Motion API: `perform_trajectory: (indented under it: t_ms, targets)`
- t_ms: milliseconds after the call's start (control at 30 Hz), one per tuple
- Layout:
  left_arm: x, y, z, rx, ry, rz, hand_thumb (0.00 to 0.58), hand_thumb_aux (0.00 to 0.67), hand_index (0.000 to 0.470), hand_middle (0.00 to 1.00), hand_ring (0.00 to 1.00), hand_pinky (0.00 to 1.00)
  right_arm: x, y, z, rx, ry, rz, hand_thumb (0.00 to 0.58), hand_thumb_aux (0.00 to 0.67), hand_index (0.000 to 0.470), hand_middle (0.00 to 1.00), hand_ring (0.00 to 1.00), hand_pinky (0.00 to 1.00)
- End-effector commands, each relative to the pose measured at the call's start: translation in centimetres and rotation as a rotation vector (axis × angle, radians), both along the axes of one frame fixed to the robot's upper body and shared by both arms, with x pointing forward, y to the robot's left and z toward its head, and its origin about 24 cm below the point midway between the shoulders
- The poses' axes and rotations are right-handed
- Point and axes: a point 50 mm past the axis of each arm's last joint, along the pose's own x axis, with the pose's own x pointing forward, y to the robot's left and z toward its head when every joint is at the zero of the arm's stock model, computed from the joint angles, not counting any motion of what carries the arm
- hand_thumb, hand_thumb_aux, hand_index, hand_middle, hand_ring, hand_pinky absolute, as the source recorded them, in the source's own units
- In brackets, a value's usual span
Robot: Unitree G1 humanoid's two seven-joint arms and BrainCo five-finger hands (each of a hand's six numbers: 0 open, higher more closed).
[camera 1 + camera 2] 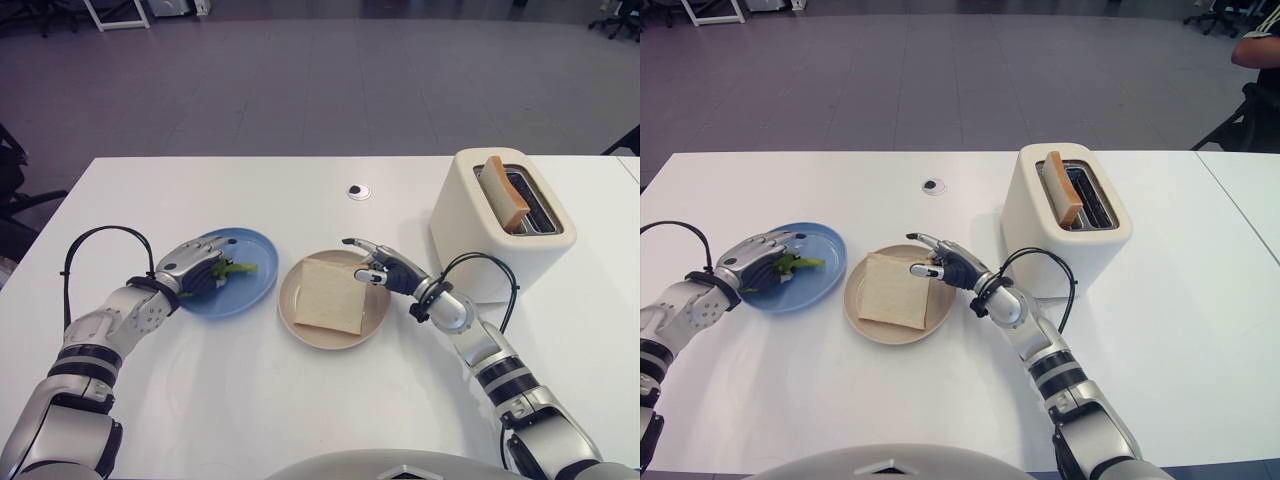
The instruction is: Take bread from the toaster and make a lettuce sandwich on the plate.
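No print can be read (toaster included).

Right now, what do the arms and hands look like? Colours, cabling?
The left arm and right arm are silver-grey metal segments split by black bands. The left hand and right hand are dark grey with silver-plated fingers. A black loop arcs off each wrist: left cable, right cable.

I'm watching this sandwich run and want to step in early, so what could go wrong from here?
1. The left hand is open over the lettuce on the blue plate with part sticking out; it could slip free when lifted.
2. The right hand sits at the edge of the bread slice on the beige plate; it may nudge the slice or block the lettuce.
3. The second slice leans in the toaster; a poor grasp could drop it.
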Motion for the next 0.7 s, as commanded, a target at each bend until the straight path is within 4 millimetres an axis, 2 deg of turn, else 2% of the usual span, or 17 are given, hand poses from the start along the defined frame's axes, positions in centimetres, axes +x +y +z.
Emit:
perform_trajectory:
  t_ms: [33,133,400,600,700]
  targets:
    - [0.4,-0.4,1.3,-0.047,-0.079,-0.037,0.580,0.670,0.470,0.00,0.00,0.00,0.5,-0.5,1.3,0.032,-0.043,-0.021,0.000,0.000,0.000,0.77,0.77,0.77]
    - [0.6,-1.0,2.0,-0.099,-0.131,-0.074,0.580,0.670,0.470,0.00,0.00,0.00,0.8,-0.9,2.3,0.073,-0.078,-0.047,0.000,0.000,0.000,0.71,0.71,0.71]
    - [0.9,-2.7,3.7,-0.208,-0.254,-0.169,0.580,0.670,0.470,0.00,0.00,0.00,1.2,-1.6,4.2,0.157,-0.136,-0.095,0.000,0.000,0.000,0.64,0.64,0.64]
    - [2.0,-6.4,4.9,-0.326,-0.358,-0.274,0.580,0.670,0.470,0.00,0.00,0.00,1.0,-2.4,6.8,0.244,-0.202,-0.108,0.000,0.000,0.000,0.64,0.64,0.64]
    - [2.3,-9.4,4.2,-0.367,-0.335,-0.356,0.580,0.670,0.470,0.00,0.00,0.00,0.8,-2.7,7.9,0.272,-0.229,-0.106,0.000,0.000,0.000,0.64,0.64,0.64]
